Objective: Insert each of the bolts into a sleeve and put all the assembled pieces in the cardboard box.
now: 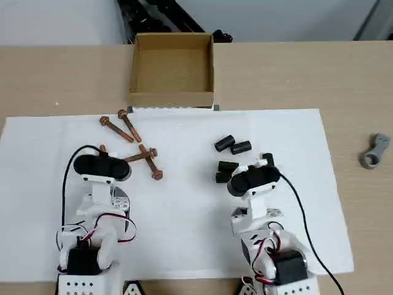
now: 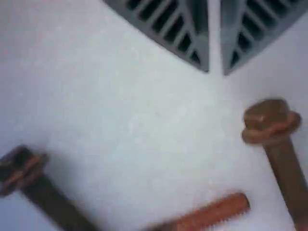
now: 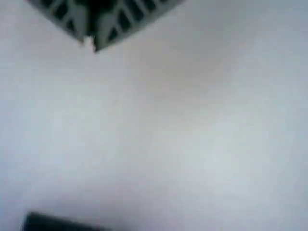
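Observation:
Several copper bolts (image 1: 130,126) lie on the white sheet (image 1: 184,203) at the left, two of them crossed (image 1: 147,158) beside the left arm (image 1: 98,167). My left gripper (image 2: 215,71) hangs shut just above the sheet, with three bolts close in front: one with its flanged head (image 2: 270,122), another (image 2: 29,185) and a threaded end (image 2: 214,211). Several black sleeves (image 1: 232,145) lie right of centre, some against the right arm (image 1: 253,178). My right gripper (image 3: 91,45) is shut over bare sheet, a black sleeve (image 3: 53,224) near it. The cardboard box (image 1: 140,67) stands open at the back.
A grey part (image 1: 374,150) lies on the wooden table at the far right, off the sheet. Dark equipment sits behind the box. The sheet between the two arms carries nothing.

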Tool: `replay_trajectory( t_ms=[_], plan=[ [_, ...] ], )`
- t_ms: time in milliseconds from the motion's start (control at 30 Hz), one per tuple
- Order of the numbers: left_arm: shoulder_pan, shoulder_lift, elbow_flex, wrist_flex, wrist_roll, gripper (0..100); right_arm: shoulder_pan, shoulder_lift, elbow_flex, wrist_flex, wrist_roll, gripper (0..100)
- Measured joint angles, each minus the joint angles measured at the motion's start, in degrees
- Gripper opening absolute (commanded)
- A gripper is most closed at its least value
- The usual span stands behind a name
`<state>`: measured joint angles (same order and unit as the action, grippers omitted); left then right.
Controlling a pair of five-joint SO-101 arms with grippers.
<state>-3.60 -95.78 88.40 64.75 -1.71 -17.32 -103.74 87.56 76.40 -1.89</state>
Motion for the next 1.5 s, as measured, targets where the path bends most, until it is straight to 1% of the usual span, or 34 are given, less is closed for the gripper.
replay_trajectory(
  t_ms=[100, 267, 367, 467, 567, 667, 733, 867, 967, 1067, 1167, 1233, 1500],
  plan=[
    [0.0, 0.0, -3.3, 0.0, 0.1, 1, 0.1, -0.1, -2.9, 1.5, 0.0, 0.4],
    [0.0, 0.0, -7.8, 0.0, 0.1, 1, 0.0, 0.0, -3.7, 1.7, 0.0, 0.4],
    [0.0, 0.0, -10.5, -0.2, -0.1, 3, 0.1, 0.0, -3.7, 1.6, 0.0, 0.4],
    [-0.8, 1.4, -12.2, -2.2, -1.1, 5, 3.2, 0.0, -3.7, -0.3, 0.0, 0.4],
    [-4.7, 7.6, -14.1, -6.1, -0.2, 4, 6.9, 0.0, -5.5, -1.2, 0.0, 0.4],
    [-8.4, 16.9, -19.7, -8.3, 0.8, 4, 7.3, 0.0, -7.0, -1.2, 0.0, 0.4],
    [-9.4, 24.6, -24.9, -8.4, 1.0, 4, 7.5, 0.0, -7.7, -1.2, 0.0, 0.4],
    [-9.8, 40.5, -35.4, -8.4, 0.7, 0, 7.6, 0.3, -9.5, -1.2, 0.0, 0.4],
    [-9.7, 50.7, -41.3, -7.9, 0.9, 0, 7.7, 4.7, -12.7, -1.3, 0.0, 0.4],
    [-8.1, 56.2, -44.0, -7.8, 0.8, 0, 7.9, 11.2, -18.0, -1.4, 0.0, 0.4],
    [-5.7, 57.3, -44.5, -7.8, 0.8, 0, 7.9, 19.4, -24.8, -1.8, -0.3, 0.4],
    [-4.4, 57.9, -44.6, -7.8, 0.7, 1, 7.9, 25.7, -29.8, -1.8, -1.8, 0.4],
    [-3.9, 59.4, -45.9, -8.6, 4.7, 1, 7.9, 48.6, -48.0, -1.8, -3.8, 0.4]
  ],
)
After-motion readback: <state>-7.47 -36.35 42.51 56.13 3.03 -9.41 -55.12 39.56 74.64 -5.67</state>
